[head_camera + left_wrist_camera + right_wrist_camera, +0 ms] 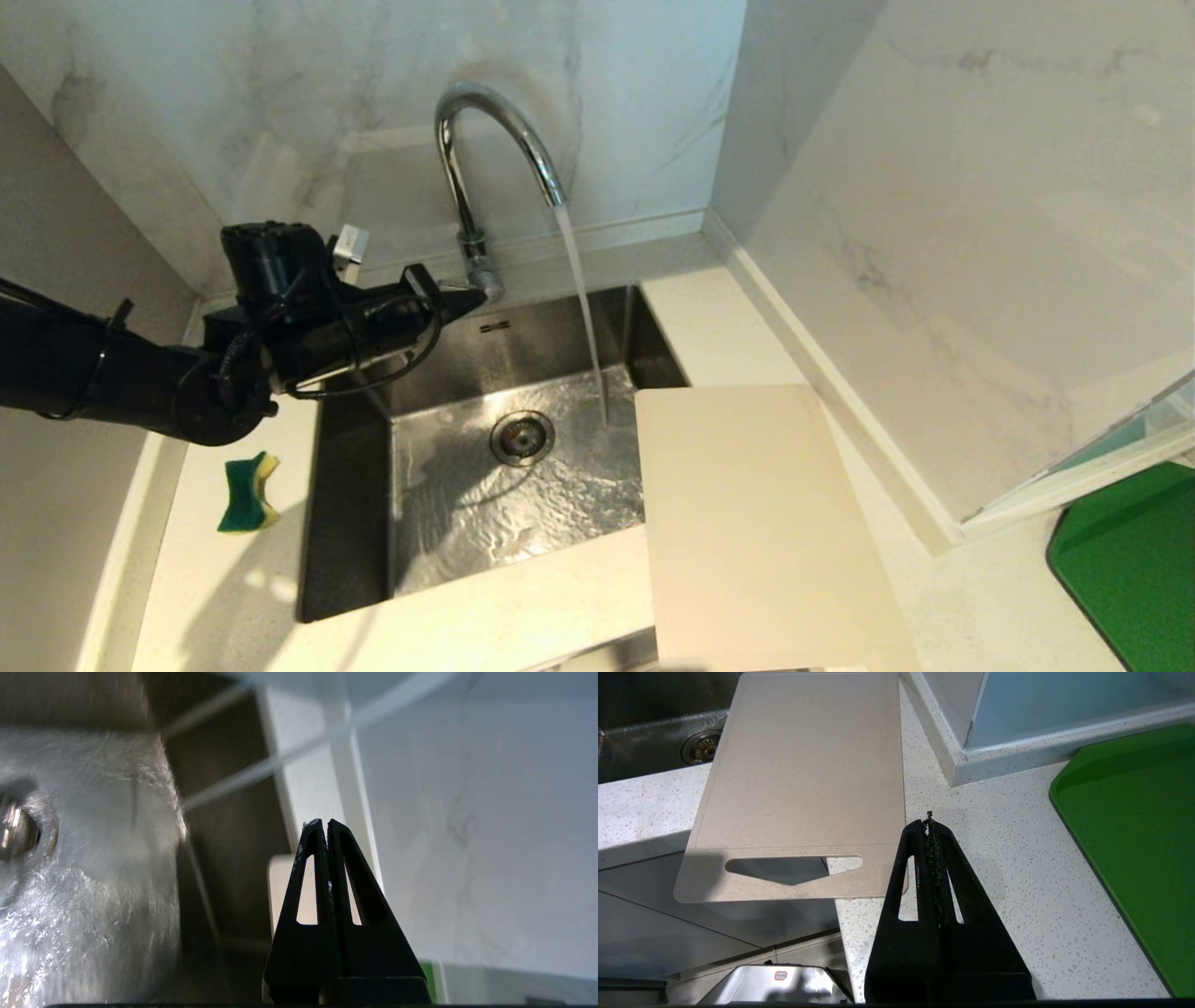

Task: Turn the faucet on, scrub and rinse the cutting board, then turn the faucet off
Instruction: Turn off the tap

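The left gripper point(471, 297), fingers pressed together and empty, is moving through the air near the tall chrome gooseneck faucet point(485, 140), and water is pouring into the stainless steel sink point(467, 523). The thin cream-white plastic cutting board point(756, 523) lies flat on the speckled white counter point(994, 868), one edge overhanging the basin near the stream. The right gripper point(930, 826) hovers shut beside its handle slot — while a green-and-yellow sponge point(247, 493) waits left of the sink and a green mat point(1134, 560) lies well off to the right.
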Controlling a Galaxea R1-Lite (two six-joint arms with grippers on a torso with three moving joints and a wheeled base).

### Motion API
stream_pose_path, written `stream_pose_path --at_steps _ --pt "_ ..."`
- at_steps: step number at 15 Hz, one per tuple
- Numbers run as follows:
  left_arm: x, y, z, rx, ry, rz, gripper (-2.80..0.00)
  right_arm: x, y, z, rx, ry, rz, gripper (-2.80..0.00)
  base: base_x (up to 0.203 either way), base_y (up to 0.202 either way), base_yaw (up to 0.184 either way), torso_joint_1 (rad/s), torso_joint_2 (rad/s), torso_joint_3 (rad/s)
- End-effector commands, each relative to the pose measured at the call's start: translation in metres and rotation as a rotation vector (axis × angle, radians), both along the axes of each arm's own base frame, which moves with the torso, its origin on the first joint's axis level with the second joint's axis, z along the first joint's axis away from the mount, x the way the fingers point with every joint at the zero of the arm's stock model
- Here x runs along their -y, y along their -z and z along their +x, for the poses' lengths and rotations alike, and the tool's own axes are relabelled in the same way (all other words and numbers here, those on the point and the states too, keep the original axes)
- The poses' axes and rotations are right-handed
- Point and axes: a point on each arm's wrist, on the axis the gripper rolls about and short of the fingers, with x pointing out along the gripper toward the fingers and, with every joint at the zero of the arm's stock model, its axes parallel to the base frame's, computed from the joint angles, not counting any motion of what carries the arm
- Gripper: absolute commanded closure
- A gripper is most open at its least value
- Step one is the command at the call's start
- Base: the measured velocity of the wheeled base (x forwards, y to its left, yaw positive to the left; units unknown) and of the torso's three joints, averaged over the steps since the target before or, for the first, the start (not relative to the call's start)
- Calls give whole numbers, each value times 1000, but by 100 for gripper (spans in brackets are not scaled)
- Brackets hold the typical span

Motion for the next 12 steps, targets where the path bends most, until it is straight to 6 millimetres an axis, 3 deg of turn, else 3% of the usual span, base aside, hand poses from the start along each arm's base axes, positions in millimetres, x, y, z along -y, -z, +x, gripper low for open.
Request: stream_pose_path --at_steps 1,7,12 --pt "7 22 22 7 -2 -3 0 0 0 0 -1 -1 0 0 0 0 0 0 0 0" --pt "11 45 54 112 -32 -25 0 0 0 0 -1 -1 0 0 0 0 0 0 0 0" --pt "6 48 71 151 -58 -31 0 0 0 0 -1 -1 0 0 0 0 0 0 0 0"
